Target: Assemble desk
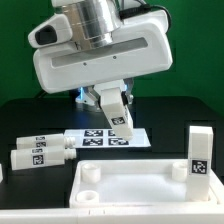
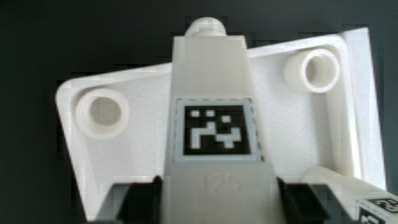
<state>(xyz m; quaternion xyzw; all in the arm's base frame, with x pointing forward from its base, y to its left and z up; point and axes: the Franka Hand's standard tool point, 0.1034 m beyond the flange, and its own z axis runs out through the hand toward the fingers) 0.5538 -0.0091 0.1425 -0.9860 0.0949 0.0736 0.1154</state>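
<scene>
End effector is clamped on a white leg, held aloft at the centre of the exterior view. The tabletop lies on the table at lower right. The leg is judged light, stiff and smooth, so it is best gripped on opposite flat sides.

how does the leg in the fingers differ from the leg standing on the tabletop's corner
The held leg is clamped in the fingers and tilted; the standing leg is upright and untouched. The held leg is up in the air; the standing leg rests at the tabletop corner on the exterior view's right. Both are white, square and tagged.
</scene>
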